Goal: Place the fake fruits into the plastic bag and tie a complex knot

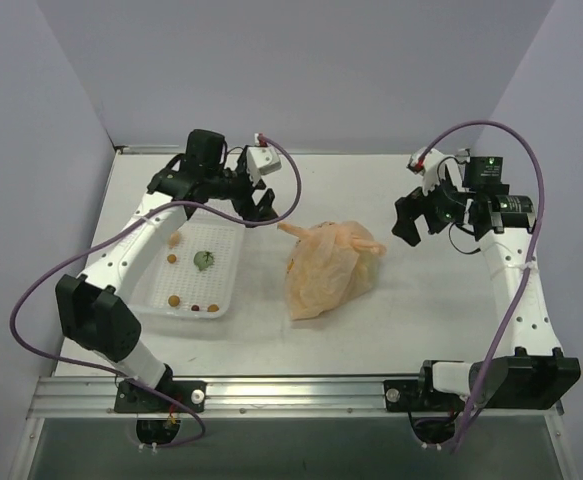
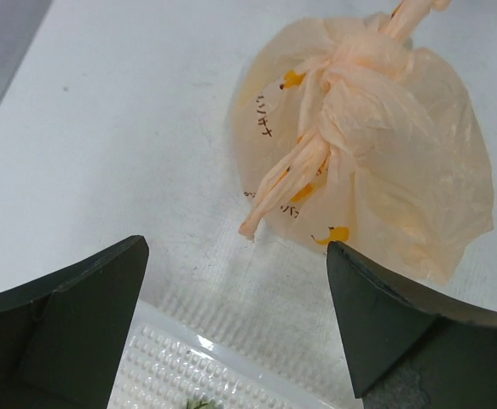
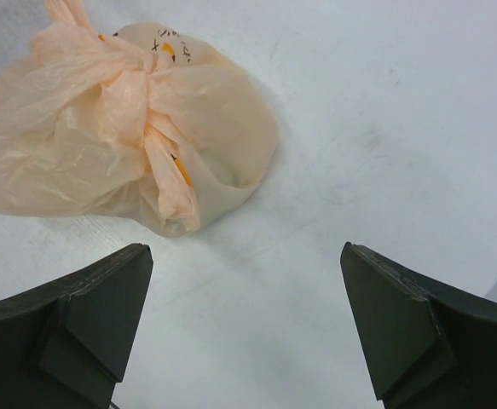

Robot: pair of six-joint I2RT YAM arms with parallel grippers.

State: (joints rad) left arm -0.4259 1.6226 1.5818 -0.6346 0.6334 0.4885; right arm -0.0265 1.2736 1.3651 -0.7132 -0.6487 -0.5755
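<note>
- Top view: I see the thin, crinkly peach-orange translucent plastic bag (image 1: 331, 265) lying on the pale grey bench (image 1: 441, 320) about midway between the two arms, with its top gathered and knotted.
- The left hand (image 1: 261, 206) hangs over the far corner of the white mesh plastic tray (image 1: 223, 272), near the bag's left side. The right hand (image 1: 409, 222) is off to the bag's right, apart from it.
- On the tray lie a small dark-green leafy piece (image 1: 203, 260) and a few tiny brown bits (image 1: 174, 298).
- Left wrist view: the left hand (image 2: 235, 256) has its dark fingers (image 2: 69, 315) spread wide with nothing between them. The plastic bag (image 2: 401, 153) lies beyond, and its twisted handle tail (image 2: 286, 183) points towards me. The tray (image 2: 180, 371) edge is just below.
- Right wrist view: the right hand (image 3: 244, 256) is likewise spread and empty above bare bench (image 3: 384, 128). The plastic bag (image 3: 78, 145) sits up-left with its knot on top. It bulges, probably full, though the film is too cloudy for me to tell what is inside.
</note>
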